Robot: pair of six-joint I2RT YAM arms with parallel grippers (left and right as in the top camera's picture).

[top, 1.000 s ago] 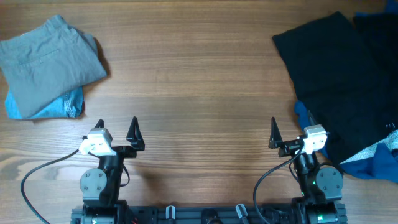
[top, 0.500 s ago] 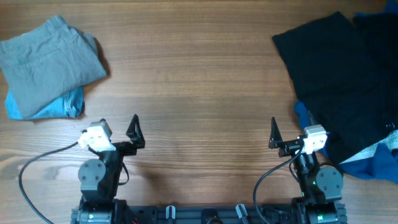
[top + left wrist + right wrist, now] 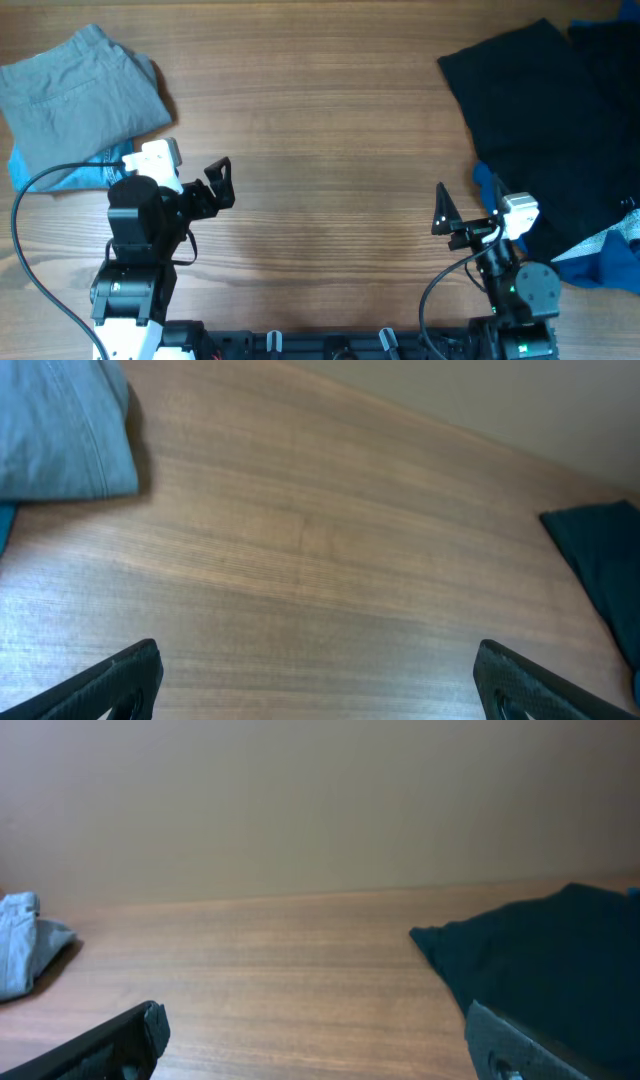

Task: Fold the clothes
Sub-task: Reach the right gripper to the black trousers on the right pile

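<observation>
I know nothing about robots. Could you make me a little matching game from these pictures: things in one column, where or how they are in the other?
Things:
1. grey garment
2. light blue garment
3. black garment
4. left gripper

Descriptions:
A. spread out on the right side
B. open, holding nothing
C. folded, top of the left pile
D. peeking out beneath another garment

Pairs: 1-C, 2-D, 3-A, 4-B.
</observation>
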